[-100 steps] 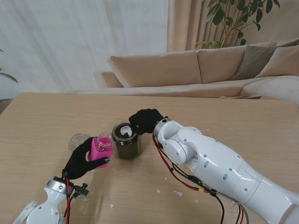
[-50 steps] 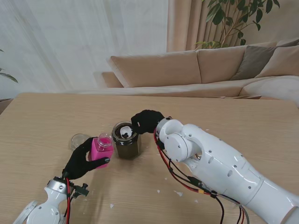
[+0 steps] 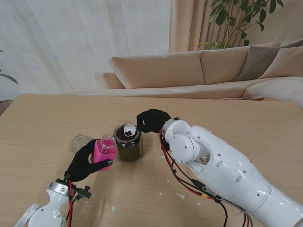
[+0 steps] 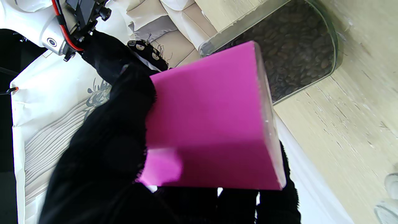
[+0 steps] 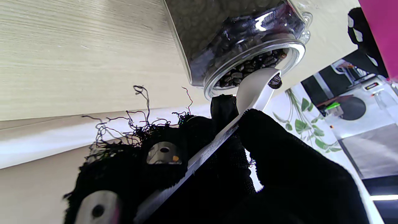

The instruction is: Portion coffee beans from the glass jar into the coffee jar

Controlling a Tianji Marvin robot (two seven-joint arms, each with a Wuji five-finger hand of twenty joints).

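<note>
Watch the white spoon pinched in your right hand: it sits at the glass jar's mouth with barely a bean or so on its lip, and a tilt on the way across could drop it onto the bench. That jar is well filled with beans. At its 9 o'clock, just beside it, your left hand grips the pink coffee jar; its contents aren't visible.

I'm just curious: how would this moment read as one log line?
right hand: spoon over glass jar | left hand: holding pink coffee jar
</note>
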